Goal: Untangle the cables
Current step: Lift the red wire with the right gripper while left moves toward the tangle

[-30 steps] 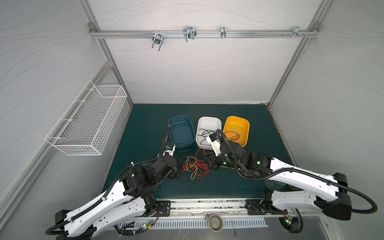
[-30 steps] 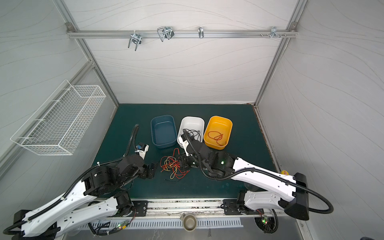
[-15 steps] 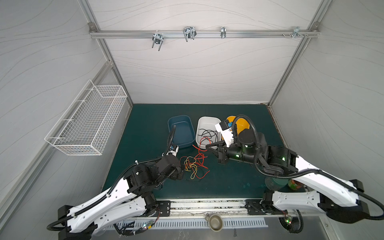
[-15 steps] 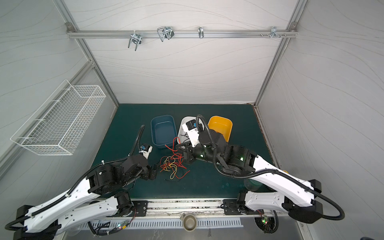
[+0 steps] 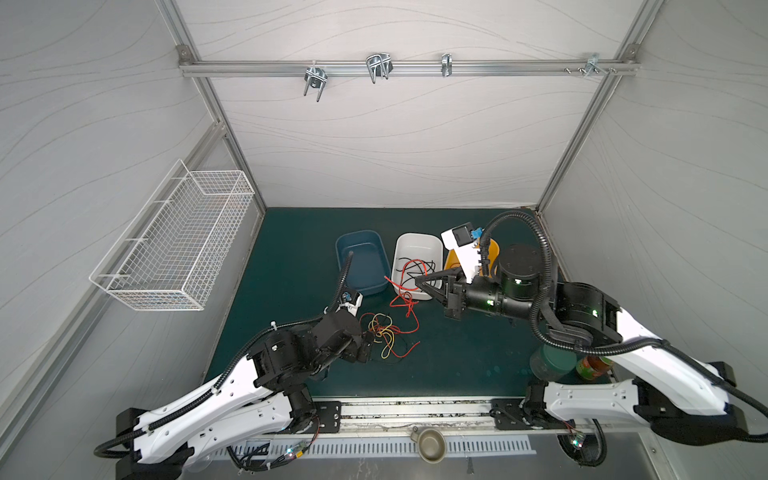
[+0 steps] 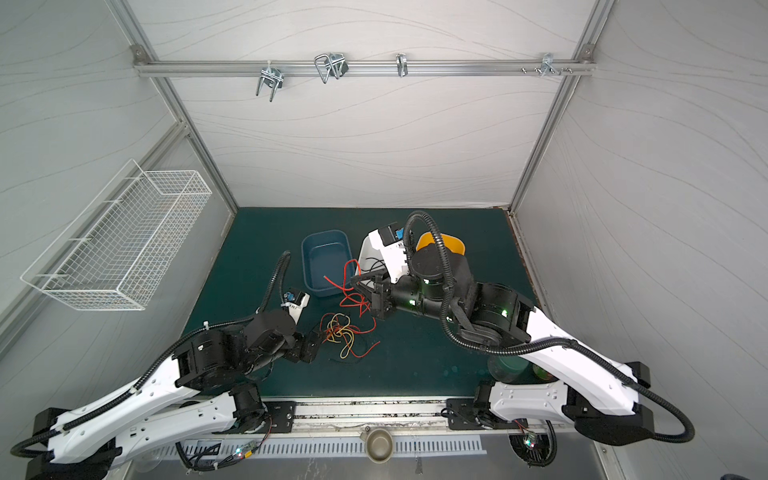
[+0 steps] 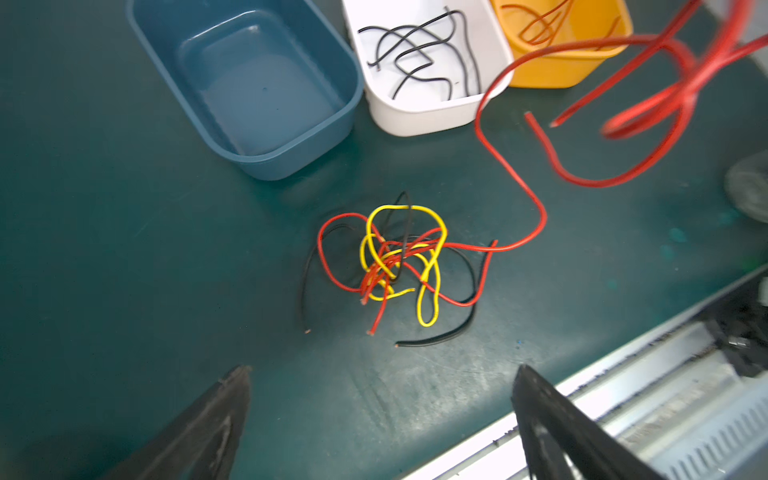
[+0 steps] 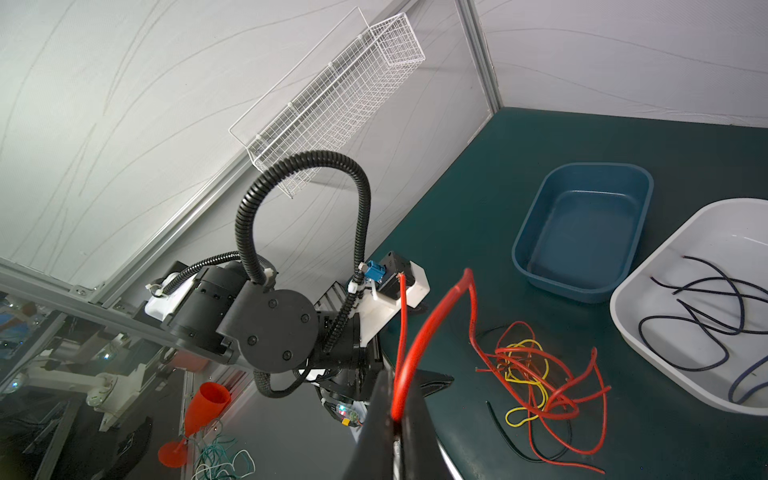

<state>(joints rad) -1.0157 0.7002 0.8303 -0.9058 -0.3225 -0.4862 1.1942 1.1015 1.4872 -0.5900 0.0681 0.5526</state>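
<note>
The right fingers (image 8: 376, 436) are pinched shut on a red cable (image 8: 430, 340), held up off the tabletop (image 7: 124, 249), and the cable trails down into the tangle (image 7: 395, 257) of red, yellow and black cables lying in front of the blue tub (image 7: 291, 164). The left fingers (image 7: 208, 428) stand wide apart near that tangle, not touching it.

Dark green table mat (image 5: 286, 266) lies bare at left and near. Blue plastic tub (image 5: 365, 266), white plastic tub (image 5: 417, 247) and orange plastic tub (image 6: 455, 246) block the far middle. Tangled red, yellow and black wires (image 5: 384, 334) clutter the centre, one red wire (image 8: 442, 320) hanging in the air beyond.
</note>
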